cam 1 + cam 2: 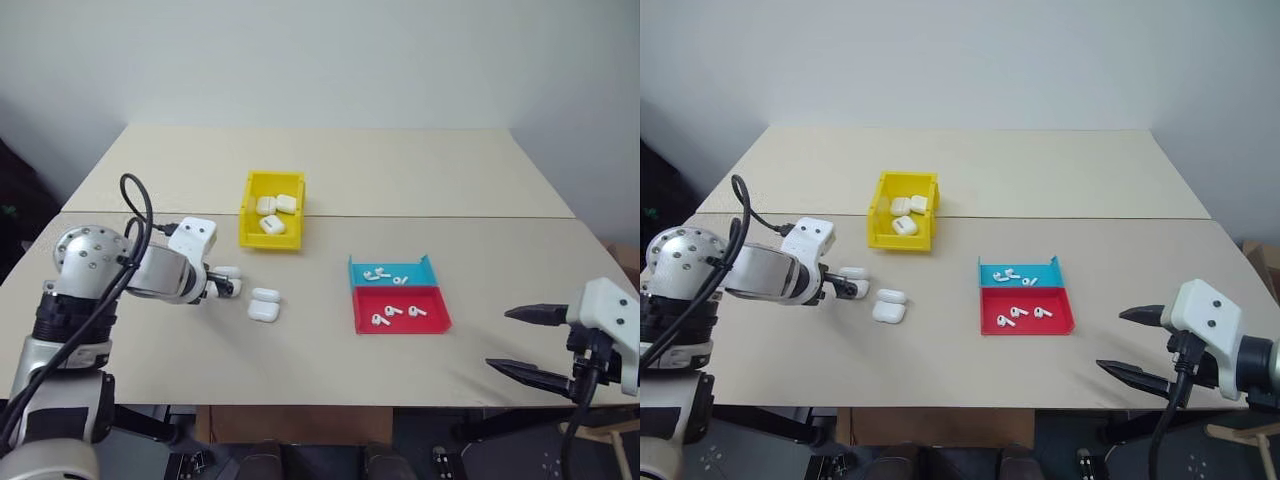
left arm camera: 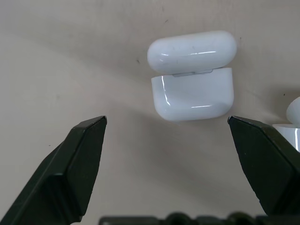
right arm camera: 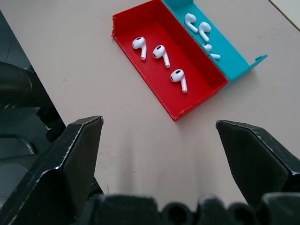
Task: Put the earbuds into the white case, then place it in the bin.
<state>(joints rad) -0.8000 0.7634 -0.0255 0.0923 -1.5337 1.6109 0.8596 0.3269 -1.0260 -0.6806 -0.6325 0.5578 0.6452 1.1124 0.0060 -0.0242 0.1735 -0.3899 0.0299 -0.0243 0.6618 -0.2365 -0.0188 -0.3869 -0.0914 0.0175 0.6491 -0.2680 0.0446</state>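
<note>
Right gripper (image 1: 528, 345) nearest, jaws wide, empty, hovering off table (image 1: 330, 350) near edge, aimed toward red tray (image 1: 400, 309) holding three earbuds (image 3: 159, 51). Left gripper (image 1: 232, 283) also spread wide, empty, lined up on white case (image 2: 192, 75), lid open, ready for loading. Blue tray (image 1: 392, 271) behind red. Yellow bin (image 1: 271, 209) farthest, cases already inside.

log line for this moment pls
left gripper: open, at case on table | right gripper: open, near red tray | bin: three cases
</note>
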